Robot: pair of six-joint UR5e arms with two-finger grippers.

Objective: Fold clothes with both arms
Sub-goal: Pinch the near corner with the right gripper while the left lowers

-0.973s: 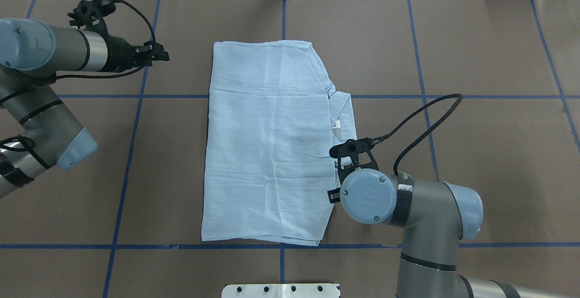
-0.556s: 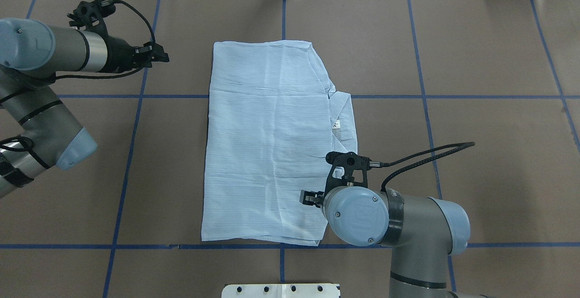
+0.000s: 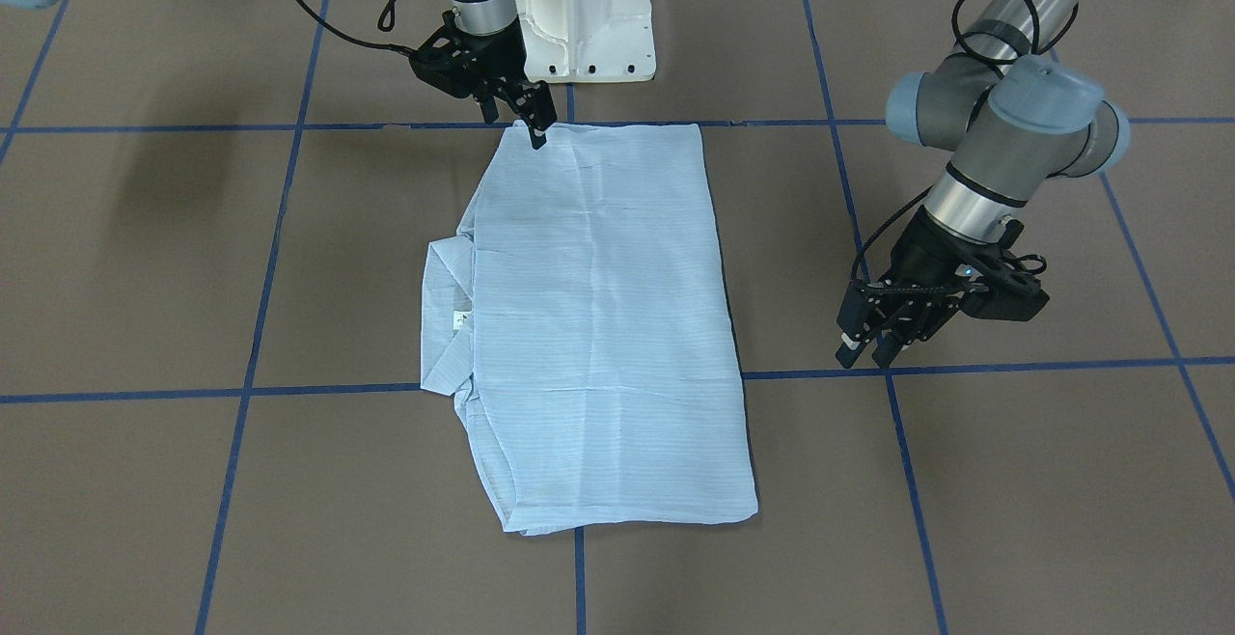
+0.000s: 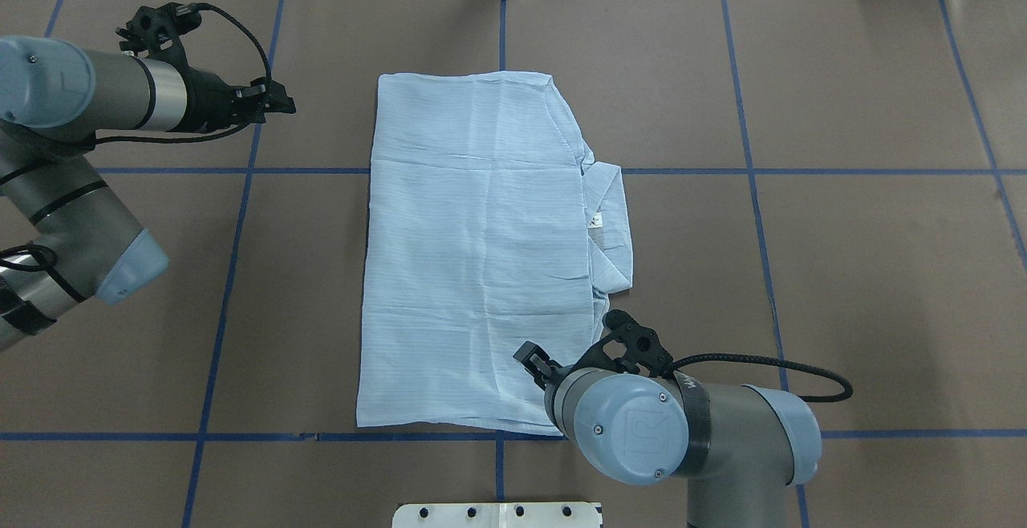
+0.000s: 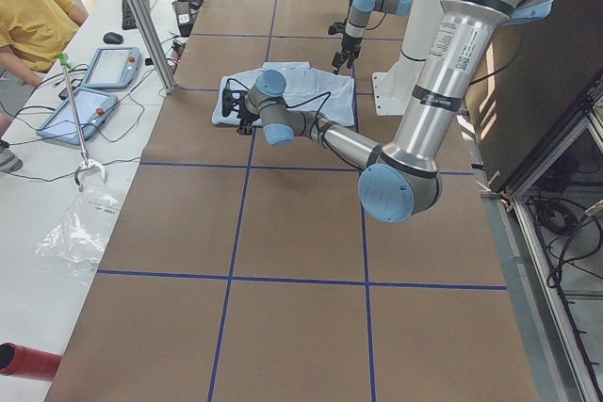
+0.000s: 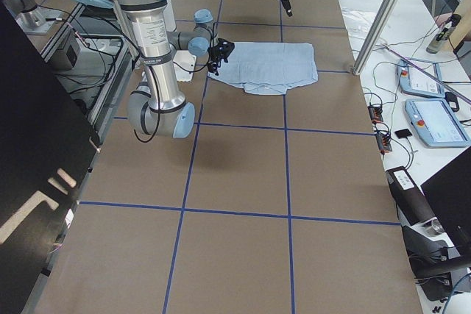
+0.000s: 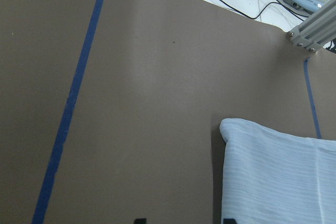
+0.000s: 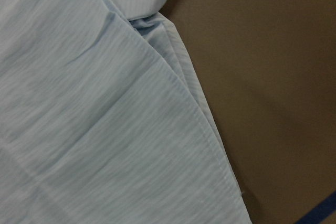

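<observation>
Overhead exterior view: right gripper point(image 4: 529, 358) poised over the near right corner of the shirt point(image 4: 473, 255).
The shirt lay folded into a long panel in the middle of the table point(image 4: 866, 287), collar point(image 4: 607, 223) jutting right. Both claws were released and held nothing; the left gripper point(image 4: 273, 99) hung well apart, off the far left corner. With hems stacked at that near corner, a pinch could likely catch only the top layer and pull the fold apart. No container was seen on the table.
</observation>
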